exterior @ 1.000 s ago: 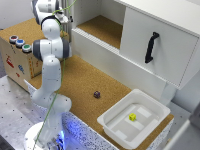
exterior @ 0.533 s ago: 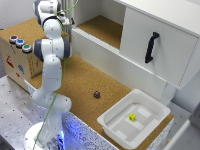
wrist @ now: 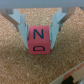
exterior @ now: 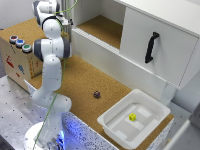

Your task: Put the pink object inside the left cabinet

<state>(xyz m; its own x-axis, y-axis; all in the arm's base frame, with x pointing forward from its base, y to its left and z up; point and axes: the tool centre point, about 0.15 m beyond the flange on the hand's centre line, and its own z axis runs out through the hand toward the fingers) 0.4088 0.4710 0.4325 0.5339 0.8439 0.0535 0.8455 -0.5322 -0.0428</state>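
Arm nudged downward, tool (wrist: 38, 31) clamping pink object (wrist: 38, 41), face lettered "ND"

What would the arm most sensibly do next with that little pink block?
Probably carry it toward the left cabinet and lower it there. The wrist view shows the gripper shut on the pink object, held above cork, so only placing it seems left.

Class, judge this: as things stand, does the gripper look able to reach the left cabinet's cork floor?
Probably yes. The left cabinet is open, and the gripper, shut on the pink object, hangs just beside its opening.
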